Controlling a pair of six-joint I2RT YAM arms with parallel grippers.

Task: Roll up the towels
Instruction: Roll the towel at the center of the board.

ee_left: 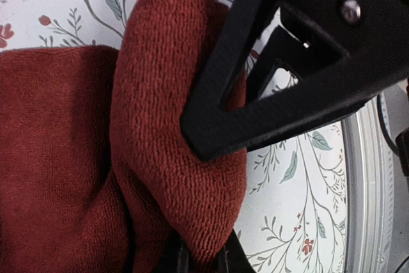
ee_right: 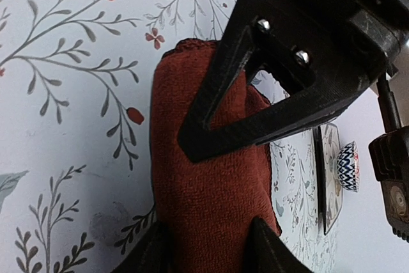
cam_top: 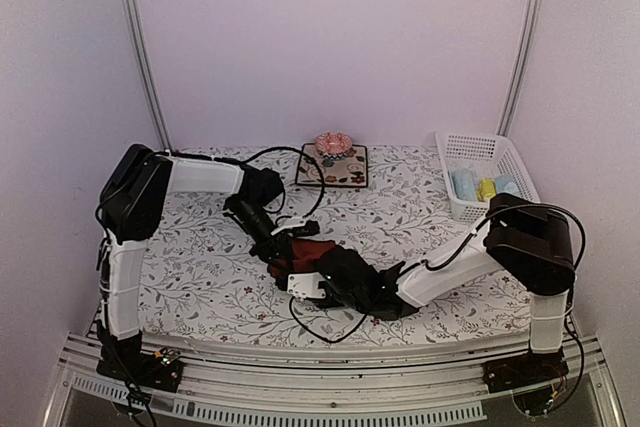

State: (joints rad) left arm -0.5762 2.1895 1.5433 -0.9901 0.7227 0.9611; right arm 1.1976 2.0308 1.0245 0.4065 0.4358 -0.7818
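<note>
jaws of left gripper [ee_left: 192, 199] pinch the red towel [ee_left: 57, 158], those of right gripper are still closing on it; only overhead shows the basket [cam_top: 470, 137].

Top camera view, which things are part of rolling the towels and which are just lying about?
Job: dark red towel; pale blue towels and yellow towel, rolled, in the white basket.
Lying about: square floral mat, pink object on it.
</note>
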